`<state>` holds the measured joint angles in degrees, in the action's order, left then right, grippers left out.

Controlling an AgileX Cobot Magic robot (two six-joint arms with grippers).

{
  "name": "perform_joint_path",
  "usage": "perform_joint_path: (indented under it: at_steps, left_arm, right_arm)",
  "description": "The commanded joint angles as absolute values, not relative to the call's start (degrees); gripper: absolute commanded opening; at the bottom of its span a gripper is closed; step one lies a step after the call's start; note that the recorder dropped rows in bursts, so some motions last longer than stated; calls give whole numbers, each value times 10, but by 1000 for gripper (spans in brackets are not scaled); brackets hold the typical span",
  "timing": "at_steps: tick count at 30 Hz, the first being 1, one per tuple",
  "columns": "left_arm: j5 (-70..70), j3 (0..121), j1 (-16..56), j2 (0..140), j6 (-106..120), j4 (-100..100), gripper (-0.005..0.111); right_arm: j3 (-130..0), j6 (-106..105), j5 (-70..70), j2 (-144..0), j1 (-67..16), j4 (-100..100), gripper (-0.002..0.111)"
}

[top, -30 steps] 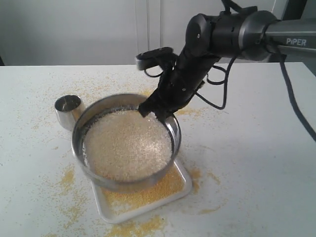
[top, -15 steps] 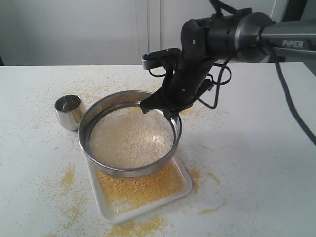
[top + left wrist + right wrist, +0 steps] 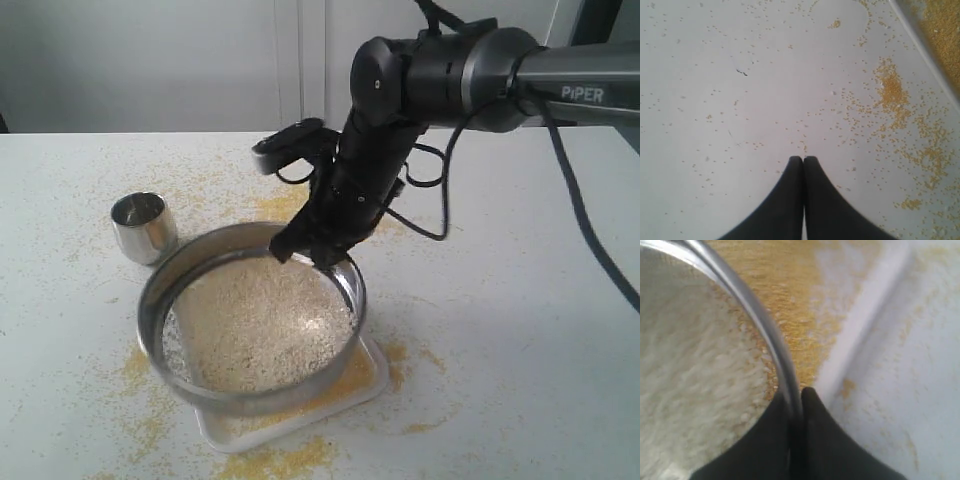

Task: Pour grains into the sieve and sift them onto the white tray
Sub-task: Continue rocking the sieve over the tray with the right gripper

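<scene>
1. Sieve (image 3: 170, 275): centre of the table, over the white tray and overhanging its left edge. Whether the two touch cannot be told.
2. Grains (image 3: 255, 320): pale coarse granules fill the mesh, yellow meal lies on the tray beneath, and loose scatter lies around.
3. White tray (image 3: 372, 378): flat beneath the sieve, with its near and right rim showing.
4. Right gripper (image 3: 797, 392): fingers pinch the sieve's far-right rim.
5. Left gripper (image 3: 803, 160): fingers pressed together and empty, above the speckled table (image 3: 520, 330).
6. Steel cup (image 3: 143, 225): upright, left of the sieve and apart from it.
</scene>
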<state>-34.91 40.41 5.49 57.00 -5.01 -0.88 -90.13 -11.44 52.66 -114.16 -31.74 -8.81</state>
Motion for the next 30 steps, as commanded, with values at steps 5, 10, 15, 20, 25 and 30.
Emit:
perform_joint_path:
  at_steps: [5, 10, 15, 20, 25, 30]
  left_arm:
    - [-353, 401, 53, 565, -52, -5, 0]
    - [-353, 401, 53, 565, -52, -5, 0]
    - [-353, 401, 53, 565, -52, -5, 0]
    - [-353, 401, 53, 565, -52, -5, 0]
    - [-353, 401, 53, 565, -52, -5, 0]
    - [-353, 401, 53, 565, -52, -5, 0]
  right_arm:
    - [-906, -101, 485, -1134, -315, -33, 0]
    - [-906, -268, 533, -1135, -323, -166, 0]
    - [-907, 17, 456, -1130, -309, -31, 0]
    - [-907, -400, 563, -1135, -323, -198, 0]
    - [-907, -29, 469, -1135, -309, -68, 0]
    - [-907, -223, 498, -1128, -316, -91, 0]
